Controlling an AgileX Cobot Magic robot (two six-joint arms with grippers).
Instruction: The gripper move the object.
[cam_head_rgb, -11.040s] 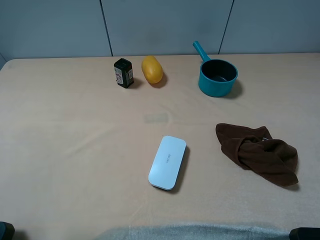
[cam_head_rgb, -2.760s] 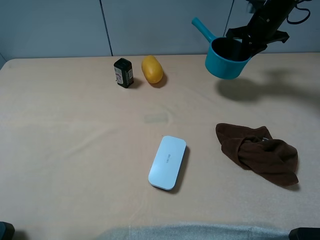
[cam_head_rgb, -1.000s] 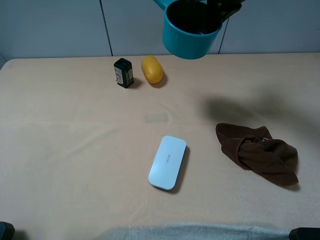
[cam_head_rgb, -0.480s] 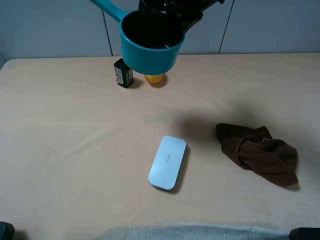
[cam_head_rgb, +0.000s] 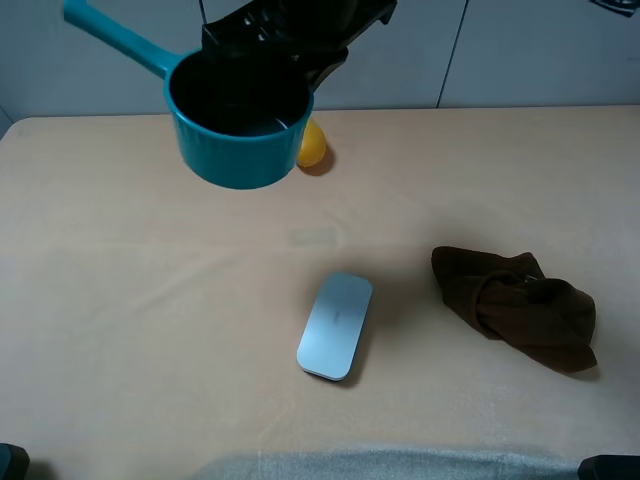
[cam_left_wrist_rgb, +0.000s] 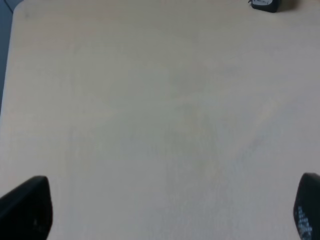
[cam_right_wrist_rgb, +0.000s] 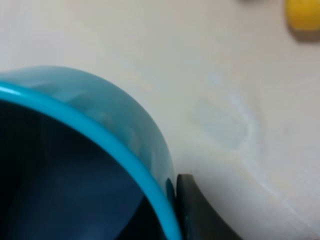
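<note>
We saw the right gripper (cam_head_rgb: 296, 62) clamped on the rim of the teal saucepan (cam_head_rgb: 240, 150), aloft at eleven o'clock over the table (cam_head_rgb: 120, 300). The left gripper (cam_left_wrist_rgb: 165, 210) stood spread apart.

Beige table (cam_head_rgb: 120, 300), white rounded case (cam_head_rgb: 335, 325) near centre, crumpled brown cloth (cam_head_rgb: 515, 305) at right, yellow object (cam_head_rgb: 313, 147) at back

The teal saucepan (cam_head_rgb: 235, 160) is held in the air clear of the desk, nearly upright, its dark inside open to view. It is seen over the far edge, left of the middle, with its straight handle pointed toward the far left corner. Its rim is clamped by the right gripper (cam_head_rgb: 300, 82), one black finger (cam_right_wrist_rgb: 195, 212) set against the outer wall.
</note>
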